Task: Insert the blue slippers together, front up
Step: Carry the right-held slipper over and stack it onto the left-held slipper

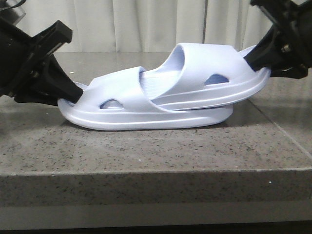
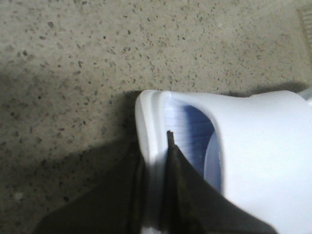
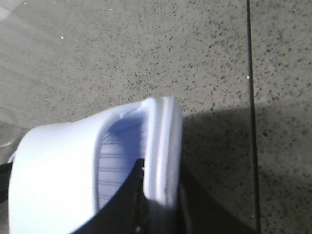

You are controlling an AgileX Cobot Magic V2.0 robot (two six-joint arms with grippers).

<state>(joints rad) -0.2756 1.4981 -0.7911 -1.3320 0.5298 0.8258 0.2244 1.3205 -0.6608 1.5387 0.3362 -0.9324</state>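
Observation:
Two pale blue slippers lie nested on the stone table. The lower slipper [image 1: 146,117] rests flat on its sole. The upper slipper [image 1: 204,61] is tilted, its low end pushed under the lower one's strap and its right end raised. My left gripper [image 1: 73,93] is shut on the left end of the lower slipper; in the left wrist view its rim [image 2: 151,122] runs between the fingers of the left gripper [image 2: 153,170]. My right gripper [image 1: 253,57] is shut on the raised end of the upper slipper; its edge [image 3: 163,141] sits inside the right gripper [image 3: 163,195].
The speckled grey stone table [image 1: 146,156] has its front edge close below the slippers. A dark seam [image 1: 282,131] crosses the slab at the right, seen also as the seam [image 3: 251,122] in the right wrist view. A pale curtain [image 1: 126,24] hangs behind.

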